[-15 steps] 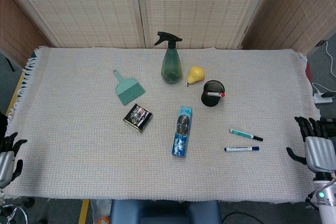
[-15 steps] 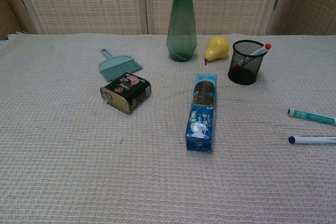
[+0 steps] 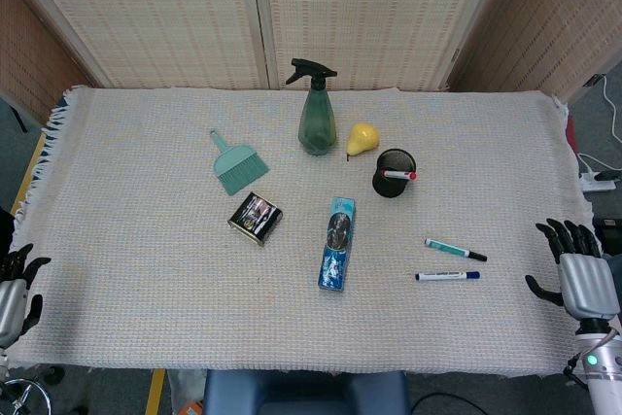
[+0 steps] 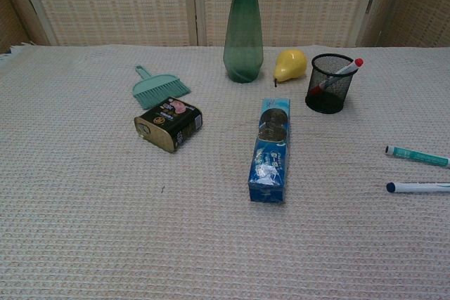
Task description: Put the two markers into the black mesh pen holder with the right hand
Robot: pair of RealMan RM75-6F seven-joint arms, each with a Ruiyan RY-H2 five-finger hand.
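Both markers, the teal one (image 3: 455,249) and the blue one (image 3: 447,276), lie near the table's right edge, neither in the pen holder (image 3: 394,173); my right hand (image 3: 581,277) is empty, fingers spread.

Rough woven tablecloth (image 3: 146,269), black mesh pen holder (image 4: 330,83)

Cut off at frame edges

Spray bottle (image 4: 243,29) top and blue-capped marker (image 4: 418,187) end cropped in chest view; left hand (image 3: 14,291) partly out of head view.

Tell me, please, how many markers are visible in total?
3: a red-capped marker stands inside the black mesh pen holder; a teal marker and a blue-capped marker lie on the cloth nearby.
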